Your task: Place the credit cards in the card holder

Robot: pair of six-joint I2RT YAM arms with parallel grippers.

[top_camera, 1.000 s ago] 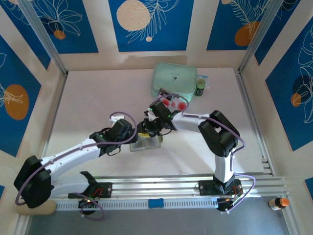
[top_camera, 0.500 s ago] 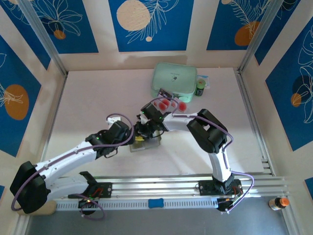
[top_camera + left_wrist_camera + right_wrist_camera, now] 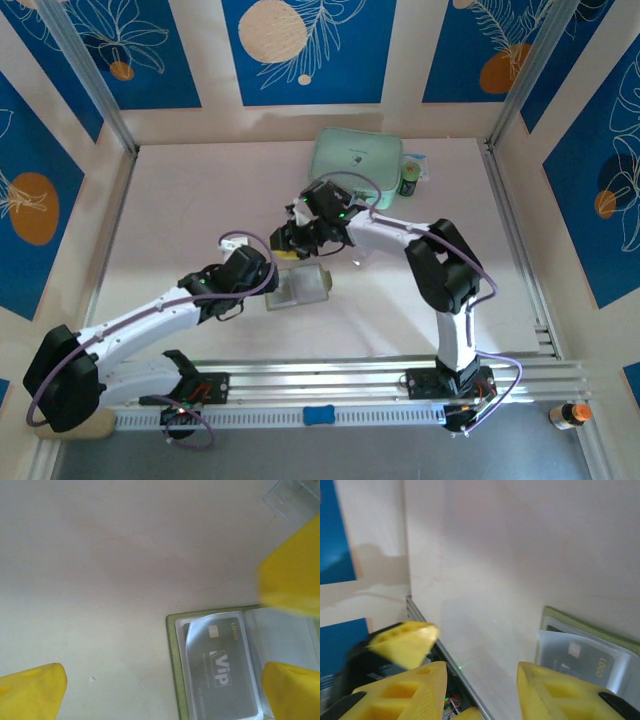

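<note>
The card holder (image 3: 303, 287) lies open on the table, olive-edged with clear sleeves. Its corner shows in the left wrist view (image 3: 175, 645) and the right wrist view (image 3: 555, 616). A dark grey card marked VIP (image 3: 222, 667) sits in a sleeve. My left gripper (image 3: 272, 290) is open at the holder's left edge, its fingers (image 3: 31, 690) wide apart over bare table. My right gripper (image 3: 286, 244) hovers just beyond the holder, open with nothing between its fingers (image 3: 560, 692). The credit cards are hidden under my right arm.
A mint-green zip case (image 3: 355, 163) lies at the back of the table with a small dark bottle (image 3: 409, 183) beside it. A clear plastic tray corner (image 3: 295, 500) lies near the holder. An aluminium rail (image 3: 330, 385) runs along the near edge.
My right gripper has lifted off the card holder and swung away toward the back left, leaving the holder uncovered. The left arm has hardly moved.
</note>
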